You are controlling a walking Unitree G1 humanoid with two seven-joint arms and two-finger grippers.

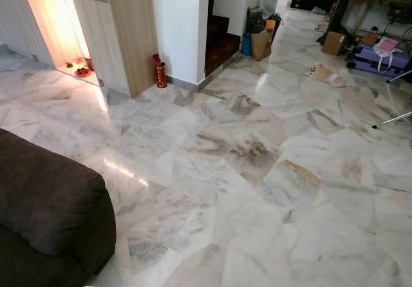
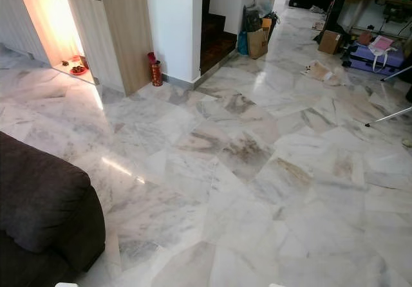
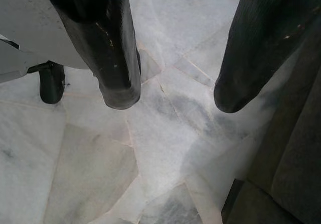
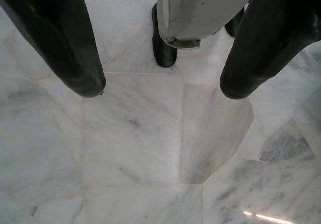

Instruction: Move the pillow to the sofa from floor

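Pale marble floor in irregular grey- and brown-veined slabs spreads across the room, glossy with streaks of reflected light. A dark brown sofa fills the near left corner. Behind it stands a wood-panelled wall with a warmly lit niche, then a white pillar with a red cylinder at its foot. Dark stairs rise beyond. Far right lie a cardboard box and what may be a purple suitcase.
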